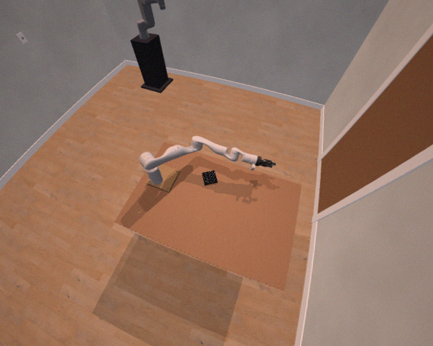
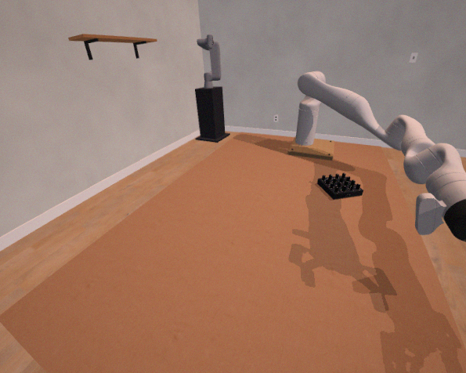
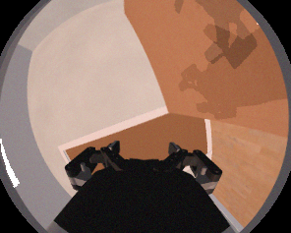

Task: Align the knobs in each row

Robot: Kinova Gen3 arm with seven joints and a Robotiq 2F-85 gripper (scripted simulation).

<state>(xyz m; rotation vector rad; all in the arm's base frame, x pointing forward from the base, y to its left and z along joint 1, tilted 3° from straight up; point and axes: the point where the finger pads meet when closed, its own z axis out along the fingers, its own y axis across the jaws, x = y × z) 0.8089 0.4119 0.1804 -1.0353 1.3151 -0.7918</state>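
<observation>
- The arm [image 1: 193,147] is reaching out level from its base [image 1: 163,179], high above the table [image 1: 223,230].
- The gripper [image 1: 271,163] is hanging past the knob box [image 1: 209,177], well apart from it, and is pointing toward the wall.
- Its fingers are standing spread to their widest, with nothing between them; the wrist view is showing both tips over wall and floor.
- The knob box [image 2: 340,186] is sitting flat on the table near the base, knobs up.
- Knob lines and names are showing too small to read.
- The arm's shadow is falling across the table beside the box.
</observation>
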